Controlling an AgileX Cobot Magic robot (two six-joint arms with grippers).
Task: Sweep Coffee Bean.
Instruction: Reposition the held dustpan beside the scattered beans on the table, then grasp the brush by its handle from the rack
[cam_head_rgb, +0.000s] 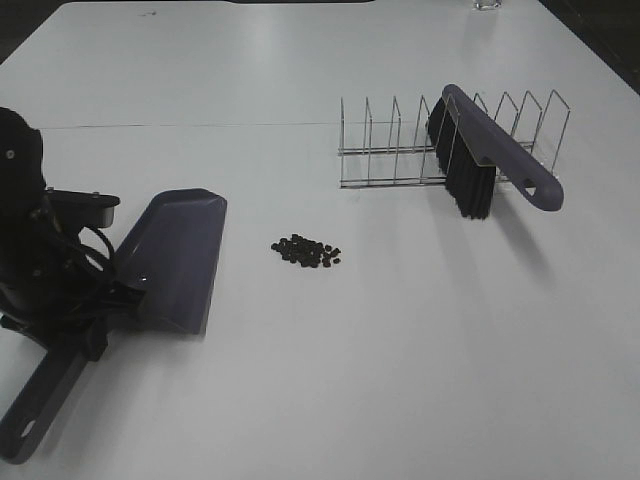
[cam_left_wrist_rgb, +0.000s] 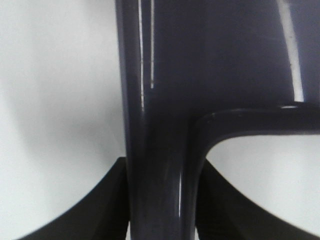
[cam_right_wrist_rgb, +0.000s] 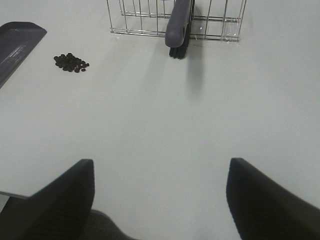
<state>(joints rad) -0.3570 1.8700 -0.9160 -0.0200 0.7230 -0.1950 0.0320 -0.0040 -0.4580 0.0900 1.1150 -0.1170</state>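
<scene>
The coffee beans (cam_head_rgb: 307, 251) lie in a small dark cluster on the white table, also seen in the right wrist view (cam_right_wrist_rgb: 71, 62). A purple-grey dustpan (cam_head_rgb: 175, 260) lies left of them, its open edge toward the beans with a gap between. My left gripper (cam_head_rgb: 108, 302) is shut on the dustpan's handle (cam_left_wrist_rgb: 160, 150), which runs between its two fingers (cam_left_wrist_rgb: 100, 212). The purple-grey brush (cam_head_rgb: 490, 160) with black bristles rests in a wire rack (cam_head_rgb: 395, 150). My right gripper (cam_right_wrist_rgb: 160, 200) is open and empty, high over bare table, well short of the brush (cam_right_wrist_rgb: 179, 27).
The wire rack (cam_right_wrist_rgb: 145, 20) stands at the back right of the table. The dustpan's corner (cam_right_wrist_rgb: 15, 42) shows in the right wrist view. The dustpan handle's end (cam_head_rgb: 35, 415) reaches toward the front left edge. The right arm is out of the exterior view.
</scene>
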